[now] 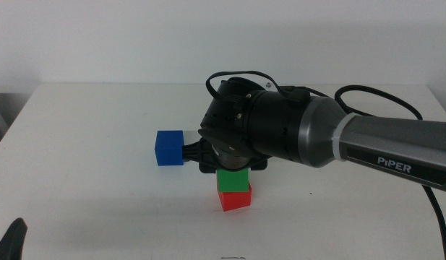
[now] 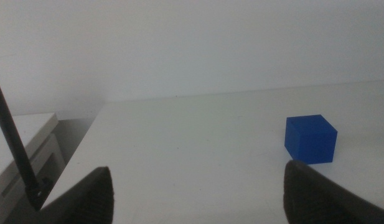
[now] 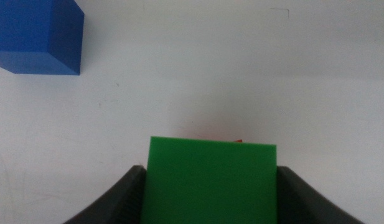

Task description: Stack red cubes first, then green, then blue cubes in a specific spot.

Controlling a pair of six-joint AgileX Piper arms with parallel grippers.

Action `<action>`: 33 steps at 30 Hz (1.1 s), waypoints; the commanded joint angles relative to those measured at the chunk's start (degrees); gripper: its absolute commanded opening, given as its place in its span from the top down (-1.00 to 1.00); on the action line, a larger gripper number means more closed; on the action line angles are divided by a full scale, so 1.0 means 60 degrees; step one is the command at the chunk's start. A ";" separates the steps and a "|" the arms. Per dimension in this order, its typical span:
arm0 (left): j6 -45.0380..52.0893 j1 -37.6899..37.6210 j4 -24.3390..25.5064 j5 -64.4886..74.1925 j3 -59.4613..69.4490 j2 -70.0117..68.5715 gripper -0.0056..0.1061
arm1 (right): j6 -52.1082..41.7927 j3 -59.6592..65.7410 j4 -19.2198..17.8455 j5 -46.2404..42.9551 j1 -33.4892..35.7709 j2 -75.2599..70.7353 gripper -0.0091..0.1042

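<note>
The green cube (image 1: pixel 232 180) sits on the red cube (image 1: pixel 235 197) near the table's middle front. My right gripper (image 1: pixel 232 172) reaches in from the right and is shut on the green cube, one jaw on each side. In the right wrist view the green cube (image 3: pixel 210 180) fills the space between the jaws of the gripper (image 3: pixel 210 202), and only a sliver of the red cube (image 3: pixel 239 141) shows beneath it. The blue cube (image 1: pixel 169 148) stands alone on the table just left of the stack; it also shows in the right wrist view (image 3: pixel 36 37) and the left wrist view (image 2: pixel 310 139). My left gripper (image 1: pixel 13 242) waits at the bottom left, open and empty (image 2: pixel 198 193).
The white tabletop (image 1: pixel 100 195) is bare around the cubes. The right arm's body and cable (image 1: pixel 338 137) hang over the table's middle and right. The table's left edge and a lower shelf show in the left wrist view (image 2: pixel 30 149).
</note>
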 commanded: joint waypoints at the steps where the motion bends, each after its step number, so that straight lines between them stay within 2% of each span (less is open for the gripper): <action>1: -0.0050 -0.0020 -0.0092 -0.0805 -0.0031 -0.0152 -0.78 | -0.0203 -0.0321 -0.0346 -0.0002 0.0020 -0.0532 0.56; 4: -0.0050 -0.0020 -0.0092 -0.0805 -0.0031 -0.0152 -0.78 | -0.0501 -0.0321 -0.0273 -0.0002 0.0020 -0.0532 0.35; 10: -0.0050 -0.0020 -0.0092 -0.0805 -0.0031 -0.0152 -0.78 | -0.0596 -0.0321 -0.0246 -0.0002 0.0020 -0.0532 -0.25; 15: -0.0050 -0.0020 -0.0092 -0.0805 -0.0031 -0.0152 -0.78 | -0.0618 -0.0321 -0.0298 -0.0008 0.0009 -0.0665 -0.60; 20: -0.0050 -0.0020 -0.0092 -0.0805 -0.0031 -0.0152 -0.78 | -0.1252 -0.0084 -0.0308 0.0202 0.0019 -0.1923 -0.66; 24: -0.0050 -0.0020 -0.0092 -0.0805 -0.0031 -0.0152 -0.78 | -0.2238 0.1221 0.0062 -0.0046 -0.0085 -0.3649 -0.65; 28: -0.0050 -0.0020 -0.0092 -0.0805 -0.0031 -0.0152 -0.78 | -0.3958 0.2824 0.0791 -0.0956 -0.0323 -0.5512 -0.65; 33: -0.0050 -0.0020 -0.0092 -0.0805 -0.0031 -0.0152 -0.78 | -0.6560 0.4276 0.1887 -0.1365 -0.0561 -0.7601 -0.65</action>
